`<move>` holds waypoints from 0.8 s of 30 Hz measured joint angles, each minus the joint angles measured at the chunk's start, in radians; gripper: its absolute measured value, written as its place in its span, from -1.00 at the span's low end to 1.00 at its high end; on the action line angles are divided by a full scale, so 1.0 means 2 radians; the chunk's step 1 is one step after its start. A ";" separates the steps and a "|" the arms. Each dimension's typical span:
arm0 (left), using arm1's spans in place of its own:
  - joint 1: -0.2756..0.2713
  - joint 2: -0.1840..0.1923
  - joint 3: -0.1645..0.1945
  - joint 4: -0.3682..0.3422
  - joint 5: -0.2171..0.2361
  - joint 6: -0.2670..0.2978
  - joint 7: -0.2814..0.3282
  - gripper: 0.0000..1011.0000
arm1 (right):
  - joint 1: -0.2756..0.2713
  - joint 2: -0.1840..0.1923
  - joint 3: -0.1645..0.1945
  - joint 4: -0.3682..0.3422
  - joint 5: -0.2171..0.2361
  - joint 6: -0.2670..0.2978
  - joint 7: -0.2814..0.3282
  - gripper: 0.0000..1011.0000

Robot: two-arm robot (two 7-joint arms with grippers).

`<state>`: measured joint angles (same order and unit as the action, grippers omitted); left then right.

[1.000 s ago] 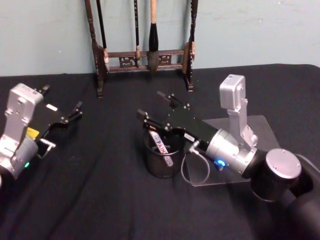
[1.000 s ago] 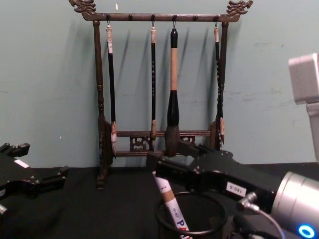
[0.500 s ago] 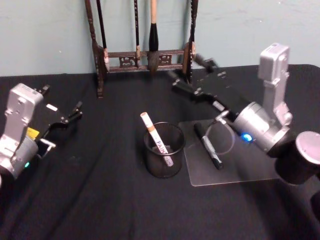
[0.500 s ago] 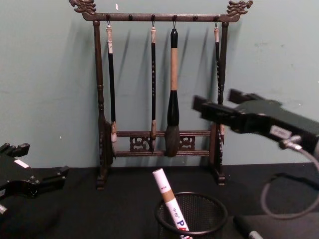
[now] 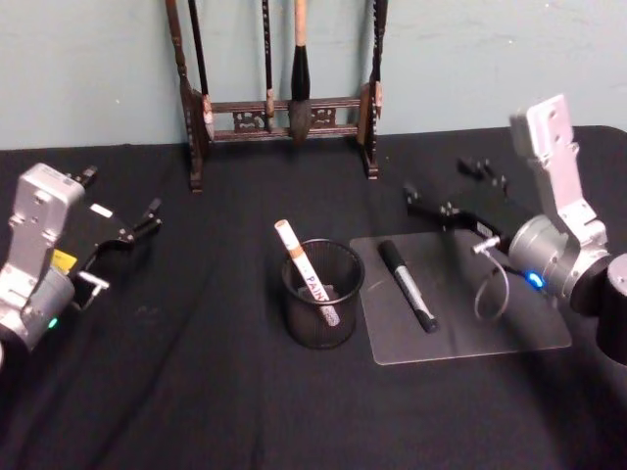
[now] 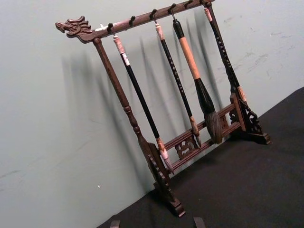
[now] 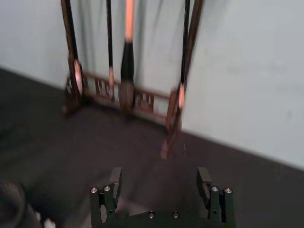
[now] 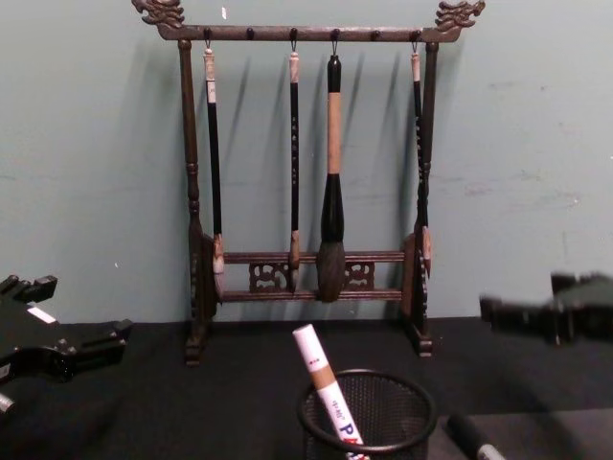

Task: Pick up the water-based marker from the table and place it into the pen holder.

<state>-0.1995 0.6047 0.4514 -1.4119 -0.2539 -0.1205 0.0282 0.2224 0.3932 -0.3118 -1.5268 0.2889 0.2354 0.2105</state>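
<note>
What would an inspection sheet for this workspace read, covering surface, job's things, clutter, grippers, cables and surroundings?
Surface: black table, clear sheet lying on its right side.
Job's things: white marker leaning inside pen holder, top above the rim; black marker lying on the clear sheet.
Clutter: none.
Grippers: left gripper open, empty, at left; right gripper open, empty, raised at right.
Cables: grey cable loop at right wrist.
Surroundings: brush rack with four hanging brushes, pale wall.

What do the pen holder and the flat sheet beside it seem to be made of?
Pen holder: black wire mesh, probably painted metal; the marker inside shows through its wall. Flat sheet: clear glossy plastic, perhaps acrylic; the black tablecloth shows through it.
</note>
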 joint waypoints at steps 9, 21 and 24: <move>0.000 0.000 0.000 0.000 0.000 0.000 0.000 0.98 | 0.008 -0.006 -0.013 0.024 -0.016 0.059 0.010 0.98; 0.000 0.000 0.000 0.000 0.000 0.000 0.000 0.98 | 0.030 -0.024 -0.031 0.062 -0.034 0.098 0.033 0.98; 0.000 0.000 0.000 0.000 0.000 0.000 0.000 0.98 | 0.032 -0.027 -0.033 0.066 -0.037 0.103 0.036 0.98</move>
<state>-0.1996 0.6047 0.4514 -1.4120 -0.2539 -0.1205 0.0283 0.2867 0.3390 -0.3769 -1.3939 0.2151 0.4414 0.2828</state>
